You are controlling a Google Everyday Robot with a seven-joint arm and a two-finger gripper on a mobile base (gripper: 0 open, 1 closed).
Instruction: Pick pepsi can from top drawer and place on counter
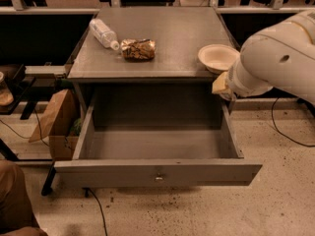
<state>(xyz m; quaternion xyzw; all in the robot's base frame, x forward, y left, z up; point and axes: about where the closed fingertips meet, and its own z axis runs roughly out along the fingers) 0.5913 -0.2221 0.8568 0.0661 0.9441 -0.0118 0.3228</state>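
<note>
The top drawer (157, 171) is pulled fully open, and the part of its inside that shows is bare. The pepsi can is not in view. The counter (172, 33) is the grey top above the drawer. My gripper (220, 85) shows only as a pale tan tip under the big white arm (275, 58). It is at the drawer's right rear corner, just below the counter's front right edge and beneath the bowl. The arm hides anything it might hold.
On the counter lie a clear plastic bottle (102, 33) at the back left, a crinkled snack bag (138, 48) beside it and a pale bowl (218, 57) at the right edge. A cardboard box (53, 118) stands left of the cabinet. Cables run across the floor.
</note>
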